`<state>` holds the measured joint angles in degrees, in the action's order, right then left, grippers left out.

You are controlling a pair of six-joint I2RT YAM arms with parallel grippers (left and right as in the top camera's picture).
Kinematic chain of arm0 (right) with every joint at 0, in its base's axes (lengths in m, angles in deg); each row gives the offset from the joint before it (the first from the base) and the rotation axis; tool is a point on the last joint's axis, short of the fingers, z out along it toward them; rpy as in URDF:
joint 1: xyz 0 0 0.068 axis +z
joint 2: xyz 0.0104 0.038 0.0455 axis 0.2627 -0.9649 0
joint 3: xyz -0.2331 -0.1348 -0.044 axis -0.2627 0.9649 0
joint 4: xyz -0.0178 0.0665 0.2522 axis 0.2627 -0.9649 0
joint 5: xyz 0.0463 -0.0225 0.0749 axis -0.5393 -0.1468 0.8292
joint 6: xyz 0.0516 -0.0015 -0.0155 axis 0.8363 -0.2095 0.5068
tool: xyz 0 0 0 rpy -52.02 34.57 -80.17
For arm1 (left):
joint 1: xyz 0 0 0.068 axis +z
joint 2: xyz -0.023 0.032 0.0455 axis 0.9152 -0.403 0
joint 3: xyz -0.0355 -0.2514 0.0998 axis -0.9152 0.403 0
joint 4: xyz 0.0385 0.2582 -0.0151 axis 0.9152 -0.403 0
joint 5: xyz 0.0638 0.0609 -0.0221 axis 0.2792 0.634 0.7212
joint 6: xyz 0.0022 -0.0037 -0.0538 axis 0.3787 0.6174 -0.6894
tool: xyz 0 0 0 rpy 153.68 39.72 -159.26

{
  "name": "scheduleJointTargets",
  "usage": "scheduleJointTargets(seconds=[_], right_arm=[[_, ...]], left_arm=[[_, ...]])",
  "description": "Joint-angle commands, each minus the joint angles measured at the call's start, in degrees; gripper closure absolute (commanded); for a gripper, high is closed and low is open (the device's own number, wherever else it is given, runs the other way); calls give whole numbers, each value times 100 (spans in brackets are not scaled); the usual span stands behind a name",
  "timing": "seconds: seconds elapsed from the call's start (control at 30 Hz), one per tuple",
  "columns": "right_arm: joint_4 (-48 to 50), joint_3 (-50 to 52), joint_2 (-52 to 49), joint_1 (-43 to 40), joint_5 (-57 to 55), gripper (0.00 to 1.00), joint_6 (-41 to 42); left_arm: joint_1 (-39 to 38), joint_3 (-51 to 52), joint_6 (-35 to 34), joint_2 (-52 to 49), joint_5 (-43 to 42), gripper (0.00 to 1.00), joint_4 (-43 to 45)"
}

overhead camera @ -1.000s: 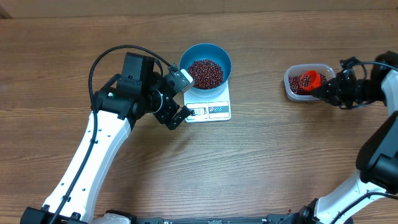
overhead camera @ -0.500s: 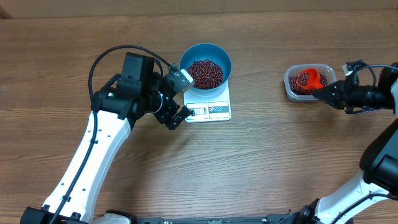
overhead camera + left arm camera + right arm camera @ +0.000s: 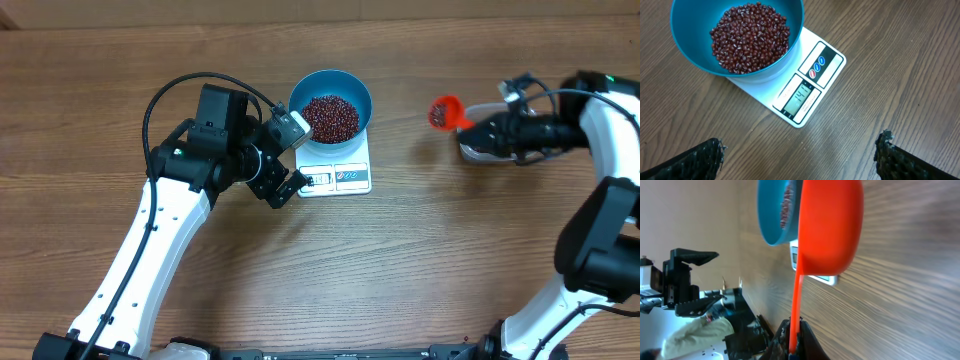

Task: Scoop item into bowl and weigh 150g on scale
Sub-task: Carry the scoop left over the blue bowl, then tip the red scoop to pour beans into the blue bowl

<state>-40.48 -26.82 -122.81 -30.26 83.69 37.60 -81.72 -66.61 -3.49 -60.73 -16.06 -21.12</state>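
The blue bowl [image 3: 362, 93] holds a heap of dark red-brown beans, the item [image 3: 330, 117], and stands on the white scale [image 3: 350, 162]. My left gripper [image 3: 292, 158] is open just left of the scale, holding nothing. In the left wrist view the bowl [image 3: 687, 35], the beans [image 3: 750, 37] and the scale's lit display [image 3: 801, 95] lie ahead of the open left gripper [image 3: 800, 160]. My right gripper [image 3: 492, 130] is shut on the handle of an orange scoop [image 3: 443, 112] with beans in it, in the air right of the bowl. The right wrist view shows the scoop's underside [image 3: 830, 225] and the right gripper [image 3: 795, 347].
A clear plastic tub [image 3: 478, 152] sits at the right, mostly hidden under my right gripper. The left arm [image 3: 170, 220] crosses the table's left half. Bare wooden table [image 3: 420, 250] lies between the scale and the front edge.
My right gripper lifted the scoop out of the tub and carried it left, towards the bowl. The left arm, bowl and scale stayed put.
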Motion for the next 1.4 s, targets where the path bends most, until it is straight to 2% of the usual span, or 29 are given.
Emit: scheduleJointTargets(seconds=[0.0,0.27,0.57,0.77,1.37], right_arm=[[107,-501,328,455,155,96,455],[800,-1252,328,1519,-680,96,1860],[1609,-1397,328,2275,-1532,96,2911],[1873,-1412,328,2634,-2072,96,3060],[1648,-1738,339,3436,-3952,96,3182]], left_arm=[[9,26,-81,-22,-22,0,0],[9,26,-81,-22,-22,1,0],[9,26,-81,-22,-22,0,2],[9,26,-81,-22,-20,0,2],[9,26,-81,-22,-20,0,0]])
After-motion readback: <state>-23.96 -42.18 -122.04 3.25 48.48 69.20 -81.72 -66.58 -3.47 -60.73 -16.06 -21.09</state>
